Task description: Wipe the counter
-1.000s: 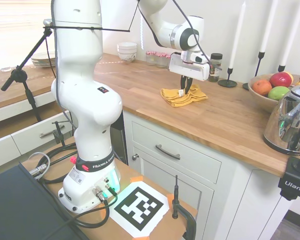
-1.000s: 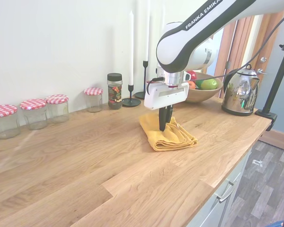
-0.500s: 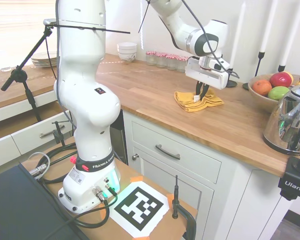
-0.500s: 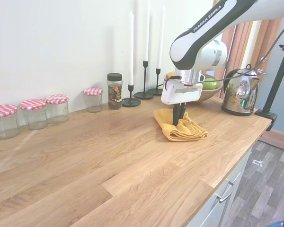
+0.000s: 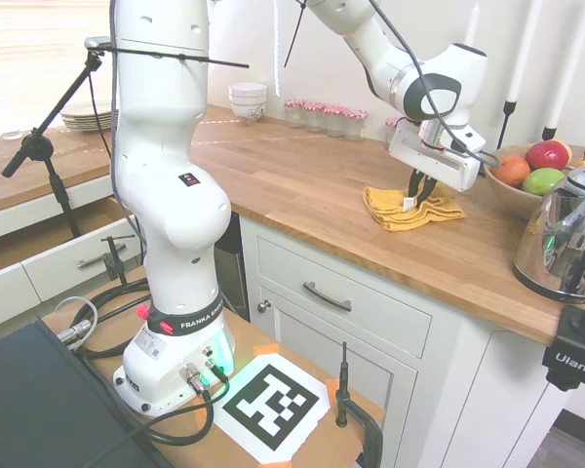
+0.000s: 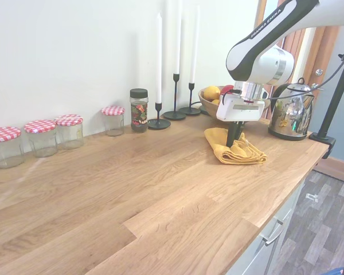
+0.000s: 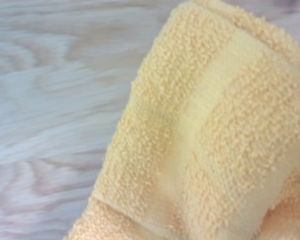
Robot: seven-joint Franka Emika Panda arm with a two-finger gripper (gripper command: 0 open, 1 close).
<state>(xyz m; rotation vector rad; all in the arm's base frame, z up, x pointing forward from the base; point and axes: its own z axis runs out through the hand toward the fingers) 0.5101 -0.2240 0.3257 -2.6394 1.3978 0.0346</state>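
Across the lower half of the second exterior view runs the counter (image 6: 132,212), its warm plank strips bare in the foreground and stretching right toward the frame's edge. Right of centre, a crumpled yellow cloth (image 6: 236,150) lies flat on the wood, and the gripper (image 6: 234,137) stands upright on it, fingers closed together and pinching a fold of the towel while pressing it down. The wrist view shows only the terry weave against wood grain. Beyond the cloth, toward the upper right, sit a fruit bowl (image 6: 213,98) and a steel kettle (image 6: 289,114); along the wall stand candlesticks (image 6: 159,121), a spice jar (image 6: 139,110) and red-lidded jars (image 6: 69,130). This looks like the middle of a wiping stroke. With the kettle and bowl close ahead, the next move probably calls for reversing, dragging the cloth back across the unwiped wood at the left while holding downward pressure.
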